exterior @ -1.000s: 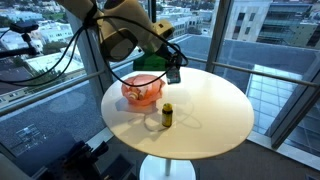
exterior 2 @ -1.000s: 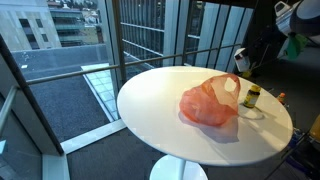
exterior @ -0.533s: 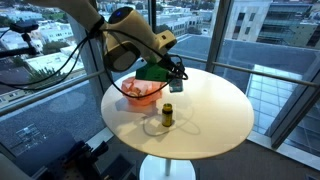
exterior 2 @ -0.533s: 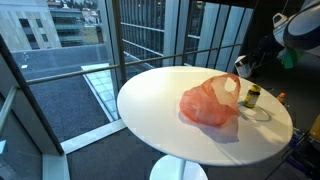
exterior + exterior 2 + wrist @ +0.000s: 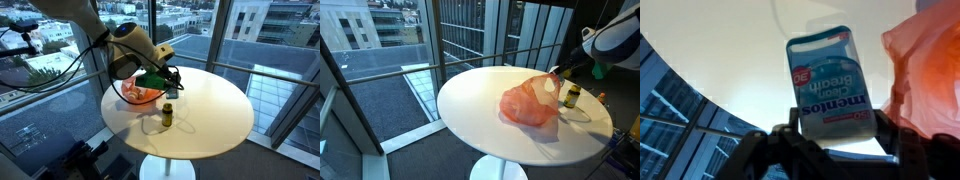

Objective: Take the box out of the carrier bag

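My gripper (image 5: 830,140) is shut on a teal Mentos Clean Breath box (image 5: 828,88), holding it above the round white table (image 5: 215,100). In an exterior view the teal box (image 5: 154,79) hangs in the gripper (image 5: 168,84) just beside the orange carrier bag (image 5: 140,93). In an exterior view the bag (image 5: 528,102) lies slumped on the table (image 5: 480,110); the gripper (image 5: 556,72) sits above its far edge, and the box is barely visible there. The bag's edge also shows at the right of the wrist view (image 5: 925,80).
A small dark bottle with a yellow label and cap (image 5: 167,115) stands on the table in front of the bag, also seen in an exterior view (image 5: 572,96). Glass walls and railings surround the table. Camera gear stands at the far left (image 5: 20,40).
The arm has come down and moved toward the table with the box in its grip; the box now hangs lower, close beside the bag.
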Controlling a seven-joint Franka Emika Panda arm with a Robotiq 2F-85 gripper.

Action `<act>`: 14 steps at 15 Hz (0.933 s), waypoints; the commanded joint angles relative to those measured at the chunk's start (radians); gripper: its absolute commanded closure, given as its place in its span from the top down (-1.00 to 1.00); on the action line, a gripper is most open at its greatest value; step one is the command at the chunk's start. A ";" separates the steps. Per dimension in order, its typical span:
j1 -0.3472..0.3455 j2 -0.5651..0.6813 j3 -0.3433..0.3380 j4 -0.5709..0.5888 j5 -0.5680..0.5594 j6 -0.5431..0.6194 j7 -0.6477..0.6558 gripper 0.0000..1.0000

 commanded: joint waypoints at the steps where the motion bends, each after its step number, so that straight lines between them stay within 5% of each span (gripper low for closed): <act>1: 0.000 0.005 0.000 0.004 0.000 -0.011 0.001 0.44; 4: 0.000 0.007 0.000 0.013 0.000 -0.031 0.002 0.44; 5: 0.000 0.007 0.000 0.014 0.000 -0.031 0.002 -0.06; 14: -0.053 0.112 0.093 0.045 -0.030 0.131 0.024 -0.06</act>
